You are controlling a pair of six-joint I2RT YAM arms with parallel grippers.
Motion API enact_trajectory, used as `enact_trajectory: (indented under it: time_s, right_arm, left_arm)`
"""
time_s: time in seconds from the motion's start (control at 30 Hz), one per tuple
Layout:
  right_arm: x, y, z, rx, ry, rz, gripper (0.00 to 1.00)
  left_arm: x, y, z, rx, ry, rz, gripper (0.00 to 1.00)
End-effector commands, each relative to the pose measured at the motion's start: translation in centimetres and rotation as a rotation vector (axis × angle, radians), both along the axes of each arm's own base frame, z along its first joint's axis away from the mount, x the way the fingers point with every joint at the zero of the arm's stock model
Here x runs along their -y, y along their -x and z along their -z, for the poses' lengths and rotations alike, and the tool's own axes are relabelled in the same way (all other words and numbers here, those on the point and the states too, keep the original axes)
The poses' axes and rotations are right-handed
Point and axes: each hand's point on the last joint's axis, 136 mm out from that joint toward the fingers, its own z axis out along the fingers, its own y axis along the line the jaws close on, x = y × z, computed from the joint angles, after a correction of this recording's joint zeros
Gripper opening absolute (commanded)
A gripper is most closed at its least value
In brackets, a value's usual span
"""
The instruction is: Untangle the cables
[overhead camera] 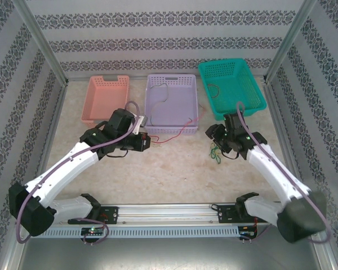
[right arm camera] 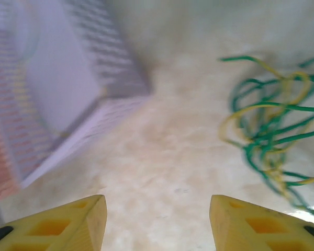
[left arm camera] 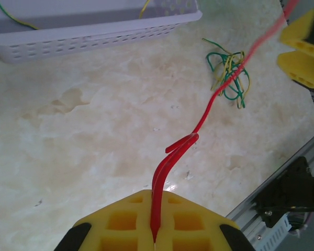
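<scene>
- Left gripper [left arm camera: 155, 212] is clamped fully shut on the red cable [left arm camera: 209, 107]. The wire sits right in the seam between the two yellow fingers and has a little doubled-over kink just past them.
- From there the red cable rises off the table [overhead camera: 174, 174] and runs far-right. In the top view it goes from the left gripper [overhead camera: 145, 140] across to about the near right corner of the lavender basket [overhead camera: 172, 104].
- Green and yellow tangle [right arm camera: 272, 130] is a loose knot lying flat on the table, right of the red cable and just near of the right gripper [overhead camera: 217, 136] in the top view.
- Right gripper [right arm camera: 157, 219] has its jaws spread well apart with nothing between them, just bare table. The tangle is off to its right and not touching either finger.
- Lavender basket is the middle one of three along the far edge. It has a thin green-yellow wire [left arm camera: 10, 18] inside, and another yellow bit shows at its rim.
- Pink basket [overhead camera: 104, 98] is to its left. I can't make out anything in it.
- Teal basket [overhead camera: 231, 84] is to its right, tilted a bit, with a thin dark wire [overhead camera: 216, 90] curled on its floor.
- Right wrist view is pretty blurry on the basket side, so no detail there.
</scene>
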Motion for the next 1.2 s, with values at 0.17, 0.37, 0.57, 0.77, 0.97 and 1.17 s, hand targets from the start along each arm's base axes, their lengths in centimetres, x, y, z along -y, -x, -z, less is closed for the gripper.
enact_trajectory:
  time_s: [0.17, 0.37, 0.57, 0.77, 0.97, 1.17]
  right_arm:
    - [-1.9, 2.4, -4.7, 0.222, -0.04, 0.059, 0.63]
    - [-8.1, 0.5, -5.6, 0.26, -0.143, -0.094, 0.73]
    - [-11.5, -2.5, -4.6, 0.209, -0.264, -0.056, 0.72]
    - [-13.9, -5.2, -4.9, 0.206, -0.354, -0.04, 0.64]
    - [-14.9, -5.5, -4.4, 0.166, -0.384, -0.046, 0.54]
    - [-14.9, -5.1, -3.4, 0.129, -0.399, -0.036, 0.34]
  left_arm:
    - [2.3, -3.4, -2.9, 0.027, 0.116, -0.054, 0.0]
    - [4.0, -4.4, -3.2, -0.01, 0.202, -0.061, 0.0]
    - [4.9, -4.7, -3.3, -0.028, 0.249, -0.057, 0.0]
    - [5.2, -4.6, -3.3, -0.04, 0.275, -0.059, 0.0]
    - [5.3, -4.7, -3.2, -0.043, 0.287, -0.072, 0.0]
    - [5.2, -4.9, -3.4, -0.036, 0.292, -0.086, 0.0]
